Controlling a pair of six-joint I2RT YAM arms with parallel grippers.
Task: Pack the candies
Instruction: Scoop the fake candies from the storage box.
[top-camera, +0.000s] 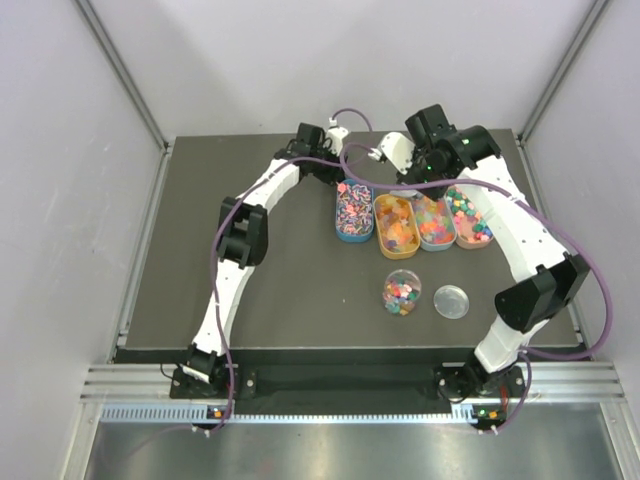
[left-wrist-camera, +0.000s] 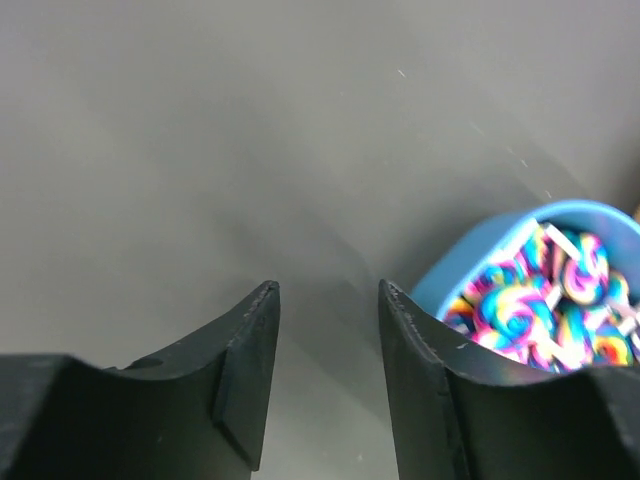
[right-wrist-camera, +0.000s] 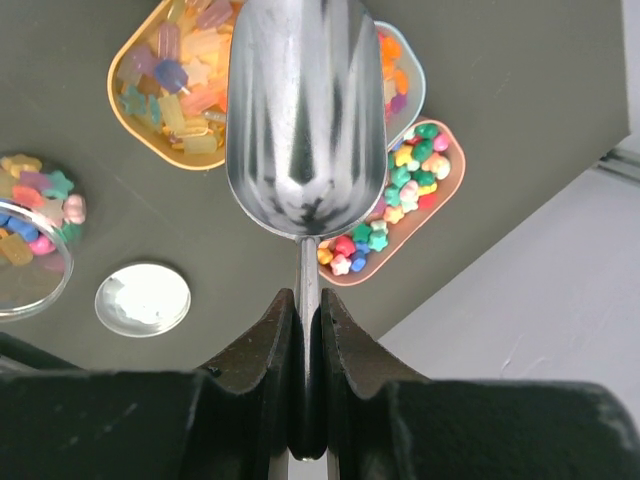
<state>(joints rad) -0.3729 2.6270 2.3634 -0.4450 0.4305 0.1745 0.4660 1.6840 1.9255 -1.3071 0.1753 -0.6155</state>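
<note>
Top view: even diffuse light, table (top-camera: 300, 300) matte dark, shadows soft. Left wrist: left fingers (left-wrist-camera: 245, 380) near-black, blurred at edges; candies (left-wrist-camera: 540, 300) at right frame edge slightly soft; faint shadow ahead on table. Right wrist: scoop (right-wrist-camera: 300, 110) streaked with reflections, lid (right-wrist-camera: 143, 298) glares white, right fingers (right-wrist-camera: 250, 380) underexposed.

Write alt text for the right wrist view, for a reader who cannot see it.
The right gripper is shut on the handle of a silver scoop, its bowl empty, above oval trays of candies: an orange tray upper left, a pink tray right. At the left edge, a clear jar holding candies, its lid lying apart beside it.
</note>
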